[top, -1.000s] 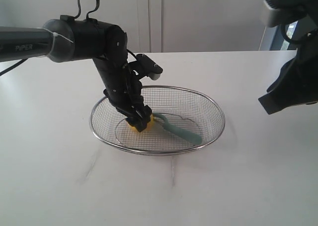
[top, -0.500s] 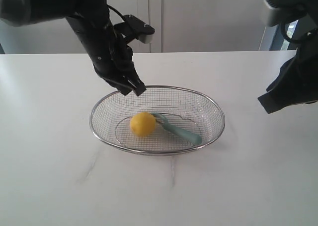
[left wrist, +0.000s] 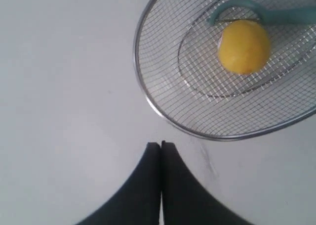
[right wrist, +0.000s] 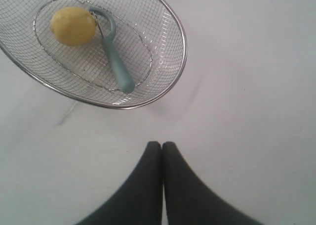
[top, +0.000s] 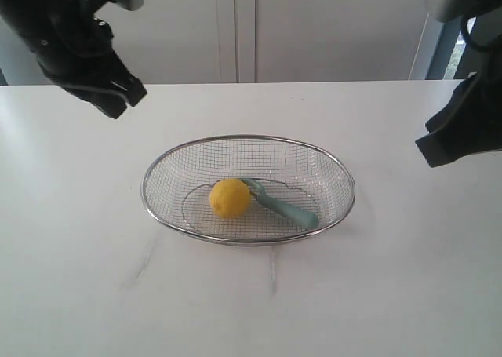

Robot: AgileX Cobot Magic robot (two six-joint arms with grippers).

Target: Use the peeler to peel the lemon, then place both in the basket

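Note:
The yellow lemon (top: 230, 198) (left wrist: 244, 46) (right wrist: 73, 25) lies in the wire basket (top: 162, 167) (left wrist: 143, 81) (right wrist: 180, 42), left of centre. The teal peeler (top: 282, 206) (left wrist: 289, 16) (right wrist: 116, 62) lies beside it in the basket, its curved head touching the lemon. My left gripper (top: 119, 100) (left wrist: 161, 144) hangs high above the table, far left of the basket, shut and empty. At the right edge of the exterior view my right gripper (top: 427, 151) (right wrist: 161, 145) is raised clear of the basket, also shut with nothing in it.
The basket stands in the middle of a white table (top: 251, 294). White cabinet doors (top: 314, 27) rise behind the table's far edge. Faint scuff marks (top: 145, 259) show on the tabletop in front of the basket.
My left gripper let go of the lemon in the basket, rose and swung away to the upper left, shutting. The lemon settled slightly right against the peeler head. The right arm barely moved.

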